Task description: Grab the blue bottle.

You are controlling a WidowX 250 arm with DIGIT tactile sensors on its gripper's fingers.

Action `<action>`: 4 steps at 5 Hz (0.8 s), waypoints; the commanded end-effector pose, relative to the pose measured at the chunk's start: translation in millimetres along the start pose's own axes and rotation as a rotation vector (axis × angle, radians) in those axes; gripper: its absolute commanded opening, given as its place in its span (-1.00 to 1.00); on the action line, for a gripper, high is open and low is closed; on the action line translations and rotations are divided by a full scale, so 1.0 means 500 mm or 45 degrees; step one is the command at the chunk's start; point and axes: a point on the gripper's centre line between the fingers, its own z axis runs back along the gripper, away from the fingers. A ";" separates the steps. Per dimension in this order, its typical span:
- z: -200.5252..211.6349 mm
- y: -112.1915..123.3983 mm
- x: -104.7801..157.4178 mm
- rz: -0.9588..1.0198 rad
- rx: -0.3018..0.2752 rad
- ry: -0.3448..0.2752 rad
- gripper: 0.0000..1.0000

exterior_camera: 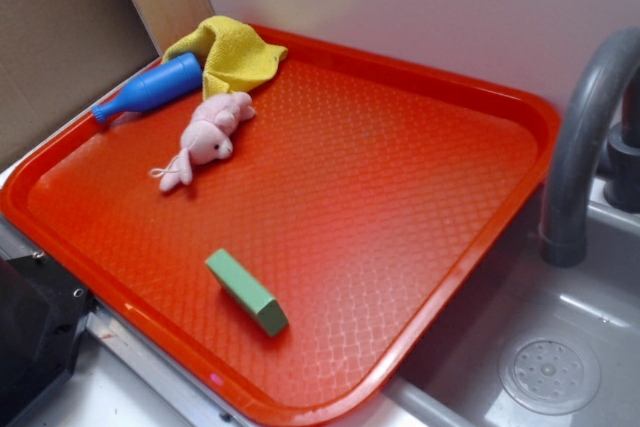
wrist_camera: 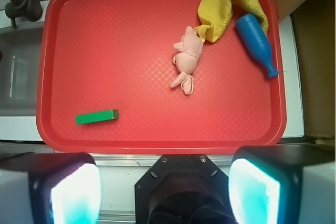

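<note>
red tray [wrist_camera: 157, 140] seen from above the open claw [wrist_camera: 165, 182], toys scattered on it.
left to right: green block [wrist_camera: 97, 116], pink plush [wrist_camera: 186, 59], yellow cloth [wrist_camera: 226, 9], then blue bottle [wrist_camera: 255, 43] lying at the tray's far right, well apart from the claw, whose fingers stand apart; best to close across its body, clear of the cloth.

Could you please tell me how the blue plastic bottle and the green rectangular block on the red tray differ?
The blue plastic bottle is rounded, tapering to a narrow neck; the green rectangular block is flat-sided with square ends. The bottle lies at the red tray's edge, touching the yellow cloth; the block sits alone, apart from everything. The bottle looks bigger. Both lie on their sides on the tray.
</note>
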 end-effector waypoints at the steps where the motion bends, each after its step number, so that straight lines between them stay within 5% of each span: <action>1: 0.000 0.000 0.000 0.000 0.000 0.000 1.00; 3: -0.090 0.022 0.114 -0.207 0.019 -0.254 1.00; 4: -0.158 0.070 0.175 -0.243 0.067 -0.281 1.00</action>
